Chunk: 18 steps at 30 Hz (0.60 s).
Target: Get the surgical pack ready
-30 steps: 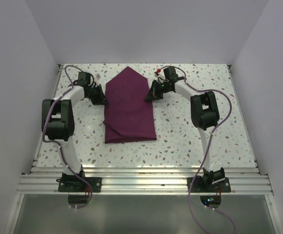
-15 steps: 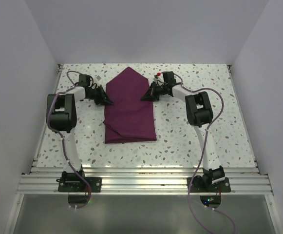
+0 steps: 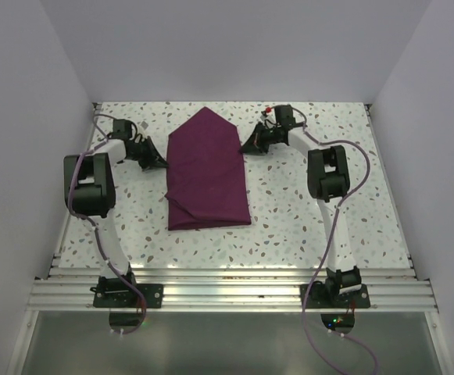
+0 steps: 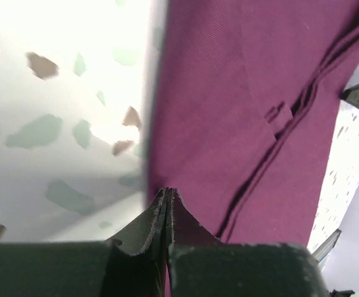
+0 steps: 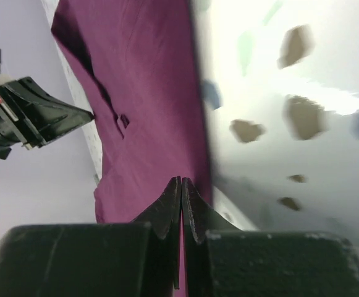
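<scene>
The surgical pack (image 3: 208,172) is a deep purple cloth lying flat on the speckled table, folded to a point at its far end. My left gripper (image 3: 161,163) is shut just off the cloth's left edge, low over the table. In the left wrist view its tips (image 4: 167,192) meet at the border of the purple cloth (image 4: 241,111), with nothing gripped. My right gripper (image 3: 246,148) is shut at the cloth's right edge. The right wrist view shows its tips (image 5: 181,179) closed over the edge of the cloth (image 5: 142,93), with the left gripper (image 5: 43,114) across from it.
The speckled tabletop (image 3: 312,219) is boxed in by white walls at the left, right and back. An aluminium rail (image 3: 227,285) runs along the near edge, where both arm bases are bolted. Purple cables loop beside each arm.
Both shut grippers have drawn outward off the cloth: the left one to the left, the right one to the right and slightly farther back. The cloth has stayed flat.
</scene>
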Each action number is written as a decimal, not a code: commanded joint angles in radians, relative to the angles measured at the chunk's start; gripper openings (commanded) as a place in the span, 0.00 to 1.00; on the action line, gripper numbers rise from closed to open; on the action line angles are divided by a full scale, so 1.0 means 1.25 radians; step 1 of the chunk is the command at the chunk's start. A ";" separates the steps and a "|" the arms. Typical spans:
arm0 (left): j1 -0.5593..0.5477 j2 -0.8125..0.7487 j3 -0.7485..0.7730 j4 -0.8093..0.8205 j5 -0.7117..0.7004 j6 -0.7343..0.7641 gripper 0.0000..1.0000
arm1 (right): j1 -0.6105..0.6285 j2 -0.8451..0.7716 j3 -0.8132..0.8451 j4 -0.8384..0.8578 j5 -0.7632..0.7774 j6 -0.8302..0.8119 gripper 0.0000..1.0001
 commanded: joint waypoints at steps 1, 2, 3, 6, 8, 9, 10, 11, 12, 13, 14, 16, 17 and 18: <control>-0.032 -0.087 -0.033 0.034 0.018 0.000 0.03 | 0.076 -0.103 -0.035 -0.003 -0.026 -0.024 0.00; -0.040 -0.095 -0.044 0.034 0.028 -0.008 0.04 | 0.076 -0.108 -0.051 -0.003 -0.034 -0.022 0.00; -0.045 -0.110 -0.056 0.061 0.045 -0.015 0.04 | 0.089 -0.114 -0.068 0.023 -0.037 -0.011 0.00; -0.063 -0.116 -0.113 0.119 0.062 -0.040 0.09 | 0.093 -0.110 -0.132 0.084 -0.063 0.025 0.00; -0.062 -0.099 -0.143 0.135 0.064 -0.045 0.08 | 0.086 -0.096 -0.162 0.096 -0.058 0.028 0.00; -0.061 -0.086 -0.147 0.134 0.056 -0.040 0.08 | 0.075 -0.091 -0.172 0.114 -0.052 0.030 0.00; -0.057 -0.057 -0.158 0.140 0.049 -0.036 0.07 | 0.069 -0.085 -0.181 0.122 -0.050 0.036 0.00; -0.053 -0.040 -0.156 0.139 0.045 -0.029 0.07 | 0.060 -0.074 -0.189 0.123 -0.050 0.036 0.00; -0.046 -0.008 -0.152 0.123 0.031 -0.029 0.06 | 0.045 -0.068 -0.194 0.126 -0.044 0.034 0.00; -0.030 0.003 -0.147 0.115 0.018 -0.029 0.02 | 0.036 -0.065 -0.199 0.122 -0.037 0.029 0.00; -0.023 0.008 -0.147 0.113 0.009 -0.027 0.01 | 0.029 -0.058 -0.201 0.113 -0.034 0.020 0.00; -0.009 0.012 -0.136 0.112 -0.016 -0.019 0.01 | 0.008 -0.052 -0.182 0.066 -0.021 -0.020 0.00; -0.008 0.013 -0.125 0.085 -0.021 -0.004 0.01 | 0.001 -0.048 -0.171 0.035 -0.018 -0.041 0.00; -0.008 0.009 -0.115 0.074 -0.025 0.003 0.01 | 0.001 -0.052 -0.161 -0.010 -0.015 -0.076 0.00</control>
